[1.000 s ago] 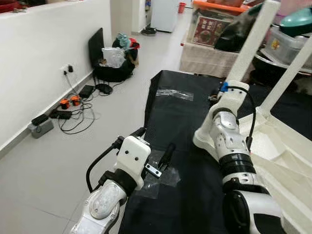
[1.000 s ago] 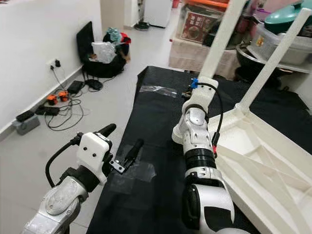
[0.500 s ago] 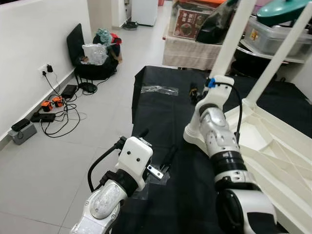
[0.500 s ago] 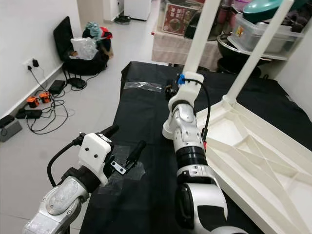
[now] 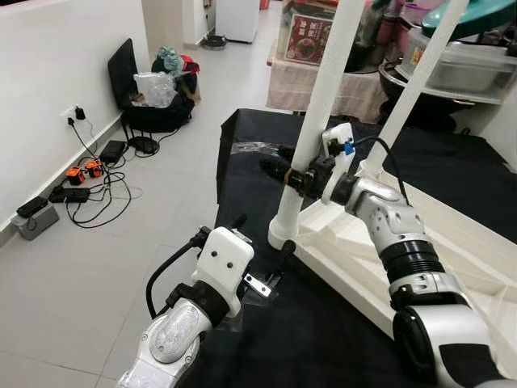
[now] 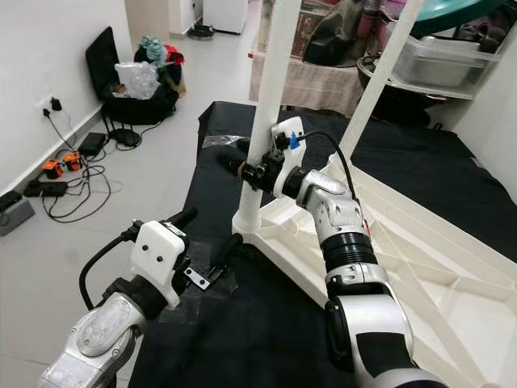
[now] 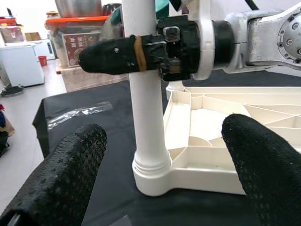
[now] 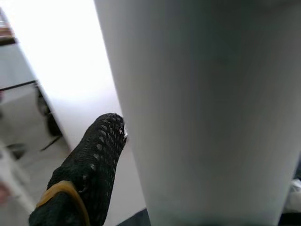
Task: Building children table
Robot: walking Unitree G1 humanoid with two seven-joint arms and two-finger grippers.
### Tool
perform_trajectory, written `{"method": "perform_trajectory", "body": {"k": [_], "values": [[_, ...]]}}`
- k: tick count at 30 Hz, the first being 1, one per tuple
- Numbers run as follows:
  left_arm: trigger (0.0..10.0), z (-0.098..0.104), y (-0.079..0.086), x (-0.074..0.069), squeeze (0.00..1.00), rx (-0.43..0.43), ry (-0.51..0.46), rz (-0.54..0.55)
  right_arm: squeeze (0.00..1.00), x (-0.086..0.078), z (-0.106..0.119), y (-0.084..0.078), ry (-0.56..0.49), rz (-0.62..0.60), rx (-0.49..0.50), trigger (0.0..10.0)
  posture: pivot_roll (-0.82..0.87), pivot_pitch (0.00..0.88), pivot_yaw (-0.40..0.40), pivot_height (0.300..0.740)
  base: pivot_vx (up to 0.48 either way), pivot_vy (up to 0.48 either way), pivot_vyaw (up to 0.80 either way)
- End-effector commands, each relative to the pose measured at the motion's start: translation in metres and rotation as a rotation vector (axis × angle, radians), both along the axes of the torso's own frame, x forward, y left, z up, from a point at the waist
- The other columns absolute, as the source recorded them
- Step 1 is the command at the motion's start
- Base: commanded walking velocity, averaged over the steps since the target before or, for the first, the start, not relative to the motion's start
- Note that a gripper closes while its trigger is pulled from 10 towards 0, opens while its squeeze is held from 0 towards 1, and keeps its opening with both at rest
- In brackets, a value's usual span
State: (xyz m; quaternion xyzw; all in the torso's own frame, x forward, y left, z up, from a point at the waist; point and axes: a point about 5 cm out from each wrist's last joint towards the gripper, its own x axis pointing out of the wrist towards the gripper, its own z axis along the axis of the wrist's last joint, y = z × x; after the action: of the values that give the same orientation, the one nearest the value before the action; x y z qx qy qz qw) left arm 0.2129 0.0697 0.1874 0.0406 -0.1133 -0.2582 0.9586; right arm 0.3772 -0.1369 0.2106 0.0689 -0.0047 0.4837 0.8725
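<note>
Silver jointed arms with black collars — white wrist housings, looped black cables, blue clip on the right wrist; textured black fingers (image 7: 70, 174), one rubber-banded.

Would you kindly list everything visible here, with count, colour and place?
Table top: one, white, upside down on the black cloth.
Table legs: two, white, upright in the table top's corners.
Black cloth: one, spread over a raised work table.
Clear tape: one strip, on the cloth's far edge.
Cables and chargers: several, black and orange, by the white wall.
Bags: a dark pile by that wall.
Storage shelves: cluttered, behind the table.
Left tool: black fingers open, low near the leg's base.
Right tool: shut on the nearer leg.
</note>
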Motion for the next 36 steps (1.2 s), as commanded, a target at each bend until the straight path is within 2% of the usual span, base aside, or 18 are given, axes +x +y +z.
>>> {"method": "perform_trajectory", "body": {"k": [1, 4, 5, 9, 11, 13, 16, 17, 18, 19, 20, 23, 25, 27, 28, 33, 34, 36], "values": [[10.0, -0.001, -0.002, 0.001, 0.0, 0.0, 0.004, -0.006, 0.0, -0.002, -0.009, 0.005, 0.027, 0.046, -0.002, 10.0, 0.1, 0.0, -0.111, 0.74, 0.0, 0.0, 0.0], [10.0, 0.0, -0.002, 0.001, 0.0, 0.0, 0.002, -0.005, 0.0, 0.0, -0.014, 0.009, 0.034, 0.054, -0.002, 10.0, 0.11, 0.0, -0.112, 0.74, 0.0, 0.0, 0.0], [10.0, 0.0, -0.001, 0.001, 0.0, 0.001, 0.002, -0.003, 0.0, 0.002, -0.018, 0.012, 0.028, 0.032, 0.0, 0.0, 0.11, 0.0, -0.112, 0.74, 0.0, 0.0, 0.0], [10.0, 0.0, -0.001, 0.001, 0.0, 0.004, 0.001, 0.0, 0.0, 0.006, -0.022, 0.016, 0.027, -0.062, 0.022, 0.0, 0.11, 0.0, -0.112, 0.74, 0.0, 0.0, 0.0], [10.0, 0.0, 0.0, 0.001, 0.0, 0.004, 0.0, 0.001, 0.0, 0.012, -0.021, 0.012, 0.025, -0.201, 0.021, 0.0, 0.11, 0.0, -0.111, 0.74, 0.0, 0.0, 0.0], [10.0, 0.0, 0.0, 0.001, 0.0, 0.004, 0.0, 0.001, 0.0, 0.012, -0.021, 0.012, 0.025, -0.201, 0.021, 0.0, 0.11, 0.0, -0.111, 0.74, 0.0, 0.0, 0.0], [10.0, 0.0, -0.001, 0.001, 0.0, 0.004, 0.001, -0.003, 0.0, 0.025, -0.022, -0.011, 0.088, -0.606, 0.022, 0.0, 0.1, 0.0, -0.108, 0.74, 0.0, 0.0, 0.0], [10.0, 0.0, -0.001, 0.001, 0.0, 0.004, 0.001, -0.003, 0.0, 0.025, -0.022, -0.011, 0.088, -0.606, 0.022, 0.0, 0.1, 0.0, -0.108, 0.74, 0.0, 0.0, 0.0], [10.0, 0.0, -0.001, 0.001, 0.0, 0.003, 0.003, -0.005, 0.0, 0.027, -0.027, -0.026, 0.149, -0.843, 0.059, 0.0, 0.09, 0.0, -0.106, 0.74, 0.0, 0.0, 0.0], [10.0, 0.0, -0.001, 0.001, 0.0, 0.003, 0.003, -0.005, 0.0, 0.027, -0.027, -0.026, 0.149, -0.843, 0.059, 0.0, 0.09, 0.0, -0.106, 0.74, 0.0, 0.0, 0.0], [10.0, -0.001, -0.002, 0.001, 0.0, 0.003, 0.004, -0.006, 0.0, 0.025, -0.03, -0.038, 0.163, -1.027, 0.046, 0.0, 0.09, 0.0, -0.104, 0.74, 0.0, 0.0, 0.0], [10.0, -0.001, -0.002, 0.001, 0.0, 0.003, 0.005, -0.009, 0.0, 0.022, -0.032, -0.047, 0.156, -1.171, 0.028, 0.0, 0.09, 0.0, -0.103, 0.74, 0.0, 0.0, 0.0], [10.0, -0.001, -0.002, 0.001, 0.0, 0.005, 0.006, -0.01, 0.0, 0.012, -0.032, -0.053, 0.14, -1.405, 0.042, 0.0, 0.1, 0.0, -0.101, 0.74, 0.0, 0.0, 0.0], [10.0, -0.001, -0.002, 0.001, 0.0, 0.006, 0.007, -0.009, 0.0, 0.01, -0.032, -0.048, 0.153, -1.437, 0.072, 0.0, 0.1, 0.0, -0.101, 0.74, 0.0, 0.0, 0.0], [10.0, -0.001, -0.001, 0.001, 0.0, 0.007, 0.007, -0.008, 0.0, 0.01, -0.031, -0.041, 0.17, -1.423, 0.099, 9.2, 0.1, 0.0, -0.101, 0.74, 0.0, 0.0, 0.0], [10.0, -0.002, -0.002, 0.001, 0.0, 0.008, 0.009, -0.008, 0.0, 0.017, -0.021, -0.02, 0.152, -1.306, 0.123, 10.0, 0.1, 0.0, -0.106, 0.74, 0.0, 0.0, 0.0], [10.0, -0.002, -0.001, 0.001, 0.0, 0.007, 0.009, -0.005, 1.0, 0.02, -0.014, -0.013, 0.133, -1.254, 0.143, 10.0, 0.1, 0.0, -0.107, 0.74, 0.0, 0.0, 0.0], [10.0, -0.002, -0.001, 0.001, 0.0, 0.007, 0.009, -0.005, 1.0, 0.022, -0.008, -0.009, 0.12, -1.21, 0.172, 10.0, 0.1, 0.0, -0.107, 0.74, 0.0, 0.0, 0.0]]}}
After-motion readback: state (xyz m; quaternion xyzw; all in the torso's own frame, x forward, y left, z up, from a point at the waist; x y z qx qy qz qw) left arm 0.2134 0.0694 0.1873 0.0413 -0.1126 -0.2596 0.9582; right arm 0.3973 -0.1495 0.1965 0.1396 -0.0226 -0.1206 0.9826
